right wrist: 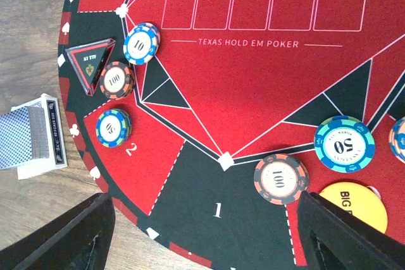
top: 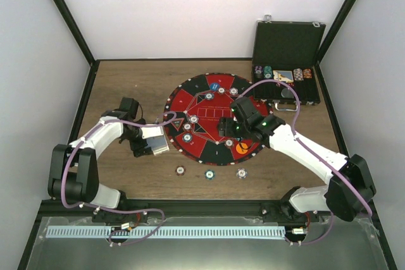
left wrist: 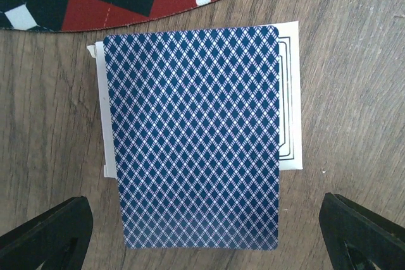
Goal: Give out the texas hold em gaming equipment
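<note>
A blue-diamond-backed deck of cards lies on its white box (left wrist: 290, 93) on the wood, just left of the round mat (top: 212, 102). My left gripper (left wrist: 202, 238) is open above this pile (top: 156, 141), one finger on each side, holding nothing. My right gripper (right wrist: 205, 238) is open and empty over the mat's near sector "1" (top: 228, 129). Near it lie a 100 chip (right wrist: 281, 178), a teal 50 chip (right wrist: 344, 143) and the orange button (right wrist: 353, 203). Left on the mat are the black triangular marker (right wrist: 92, 61) and three chips (right wrist: 117, 80). A blue button (top: 216, 85) sits at the mat's far side.
The black hinged case (top: 288, 42) stands open at the back right with chips and cards inside. Three loose chips (top: 209, 173) lie on the wood in front of the mat. The card pile also shows in the right wrist view (right wrist: 28, 137).
</note>
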You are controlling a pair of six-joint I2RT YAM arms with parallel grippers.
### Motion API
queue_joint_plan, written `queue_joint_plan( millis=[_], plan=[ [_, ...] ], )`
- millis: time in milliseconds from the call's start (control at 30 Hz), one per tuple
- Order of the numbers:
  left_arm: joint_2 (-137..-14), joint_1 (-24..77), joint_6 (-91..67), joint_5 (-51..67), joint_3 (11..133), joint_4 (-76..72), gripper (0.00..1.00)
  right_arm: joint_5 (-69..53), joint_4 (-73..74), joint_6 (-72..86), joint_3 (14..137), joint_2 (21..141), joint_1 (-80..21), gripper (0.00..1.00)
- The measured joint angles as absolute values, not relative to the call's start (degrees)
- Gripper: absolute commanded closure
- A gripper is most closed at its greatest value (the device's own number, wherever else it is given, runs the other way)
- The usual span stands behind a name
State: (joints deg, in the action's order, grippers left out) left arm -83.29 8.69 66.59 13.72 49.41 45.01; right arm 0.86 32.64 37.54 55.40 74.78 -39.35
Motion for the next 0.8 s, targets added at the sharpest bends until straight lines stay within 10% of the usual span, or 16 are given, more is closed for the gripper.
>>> queue_joint_plan(
  millis=[800],
  plan=[
    [-85.7, 9.1, 66.6, 11.6, 47.9, 41.4, 0.00, 1.1, 34.6, 37.6, 57.6, 74.8, -40.0, 0.22]
  ],
)
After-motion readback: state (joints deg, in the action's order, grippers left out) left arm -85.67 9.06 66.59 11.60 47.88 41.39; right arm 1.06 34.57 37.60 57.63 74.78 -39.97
